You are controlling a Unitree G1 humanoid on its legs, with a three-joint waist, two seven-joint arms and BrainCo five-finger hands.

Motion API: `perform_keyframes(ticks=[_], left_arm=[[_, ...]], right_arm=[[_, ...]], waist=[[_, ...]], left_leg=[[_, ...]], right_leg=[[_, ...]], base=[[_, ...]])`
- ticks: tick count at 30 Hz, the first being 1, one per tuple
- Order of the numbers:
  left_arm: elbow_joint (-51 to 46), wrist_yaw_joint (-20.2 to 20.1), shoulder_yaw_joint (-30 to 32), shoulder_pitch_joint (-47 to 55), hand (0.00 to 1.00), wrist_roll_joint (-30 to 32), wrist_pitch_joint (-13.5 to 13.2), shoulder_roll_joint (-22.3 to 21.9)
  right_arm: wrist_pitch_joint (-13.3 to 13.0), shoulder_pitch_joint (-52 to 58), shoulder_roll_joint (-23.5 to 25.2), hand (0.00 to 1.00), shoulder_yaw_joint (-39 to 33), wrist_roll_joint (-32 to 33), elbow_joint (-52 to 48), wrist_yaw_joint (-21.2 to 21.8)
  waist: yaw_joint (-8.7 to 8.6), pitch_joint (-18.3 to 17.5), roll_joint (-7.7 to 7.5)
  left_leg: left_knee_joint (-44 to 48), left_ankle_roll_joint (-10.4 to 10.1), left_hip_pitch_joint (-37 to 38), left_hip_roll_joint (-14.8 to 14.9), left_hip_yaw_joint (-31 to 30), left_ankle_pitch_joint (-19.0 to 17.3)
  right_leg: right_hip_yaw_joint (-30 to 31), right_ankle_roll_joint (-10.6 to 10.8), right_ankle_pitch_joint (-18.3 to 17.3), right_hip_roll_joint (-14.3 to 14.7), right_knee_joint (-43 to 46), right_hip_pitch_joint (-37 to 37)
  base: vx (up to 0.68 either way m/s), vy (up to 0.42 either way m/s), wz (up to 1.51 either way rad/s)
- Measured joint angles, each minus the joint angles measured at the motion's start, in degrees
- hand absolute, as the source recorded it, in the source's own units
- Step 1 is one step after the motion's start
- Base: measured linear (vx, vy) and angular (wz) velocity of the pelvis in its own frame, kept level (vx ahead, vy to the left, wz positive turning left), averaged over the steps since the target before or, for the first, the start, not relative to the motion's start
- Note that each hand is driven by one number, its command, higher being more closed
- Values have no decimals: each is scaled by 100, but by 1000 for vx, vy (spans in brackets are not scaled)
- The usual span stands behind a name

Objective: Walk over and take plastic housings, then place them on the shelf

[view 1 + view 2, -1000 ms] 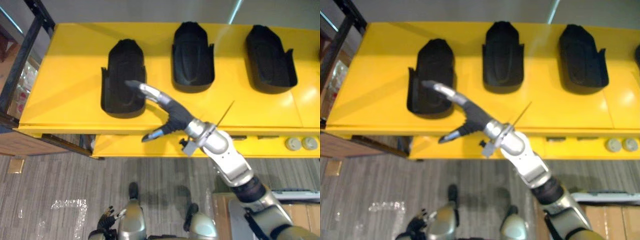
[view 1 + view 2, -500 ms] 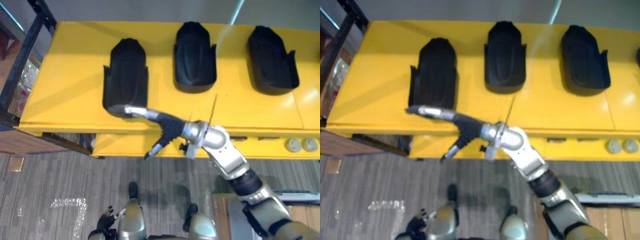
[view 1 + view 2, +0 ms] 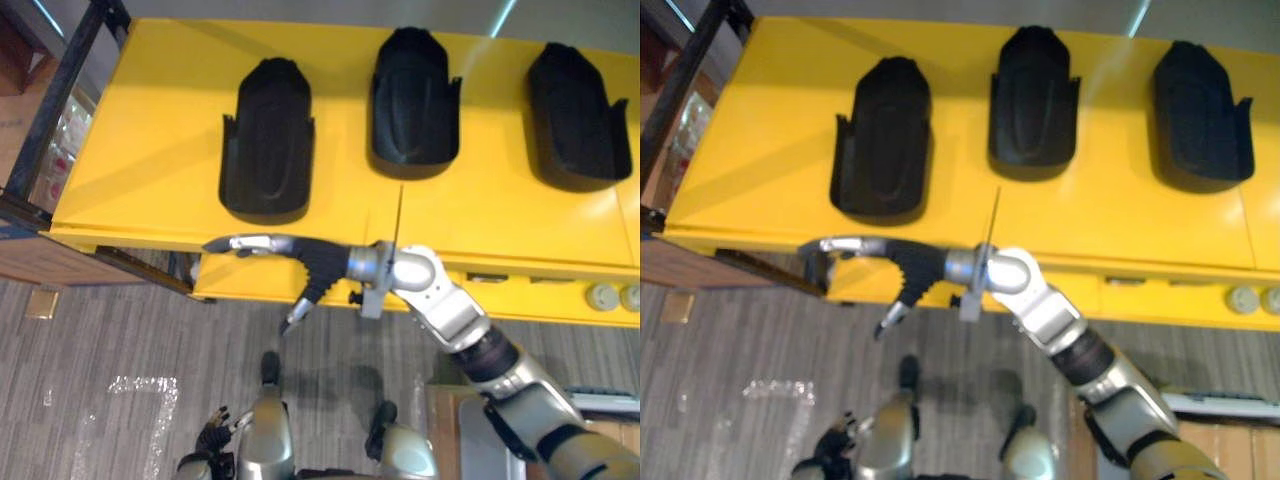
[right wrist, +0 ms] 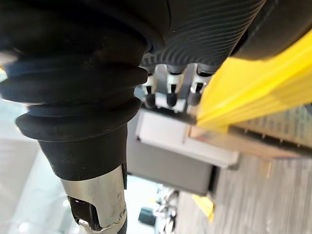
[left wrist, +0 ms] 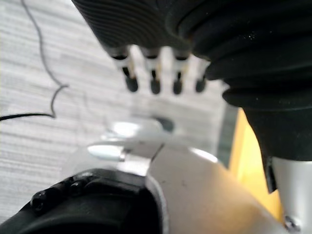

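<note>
So right hand (image 3: 312, 262) hangs spread and empty off the shelf (image 3: 150, 130) edge by three housings (image 3: 268, 140), left hand (image 3: 212, 441) relaxed low.

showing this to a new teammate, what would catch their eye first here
The bright yellow shelf stands out first, with three black plastic housings in a row on it: the left housing, the middle housing and the right housing. The right hand, open and empty, stretches along the shelf's front edge just before the left housing. The left hand hangs low above the grey floor.
</note>
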Motion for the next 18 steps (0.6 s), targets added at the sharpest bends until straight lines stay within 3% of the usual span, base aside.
perform_keyframes(ticks=[4, 10, 18], left_arm=[[-50, -3, 0, -6, 0, -1, -8, -5], [-166, 3, -29, -25, 0, 3, 62, -8], [-213, 3, -213, -124, 0, 1, 71, -18]], right_arm=[[-34, -67, 32, 0, -25, -279, 371, -352], [-283, -136, 42, 0, -103, -673, 921, -666], [-523, -592, 31, 0, -148, -1161, 1724, -1174]], waist=[[10, 44, 80], [11, 71, 131], [65, 165, 309]], left_leg=[[73, 1, -141, 13, -28, 0], [227, 20, -289, 17, -163, -22], [332, 23, -387, 26, -199, -22]], right_leg=[[-1, -9, -6, 0, 80, -132], [-92, -66, -58, 2, 181, -181], [-89, -71, -86, -18, 362, -289]], base=[[-42, 10, 2], [-27, 0, 7], [-35, 2, 1]])
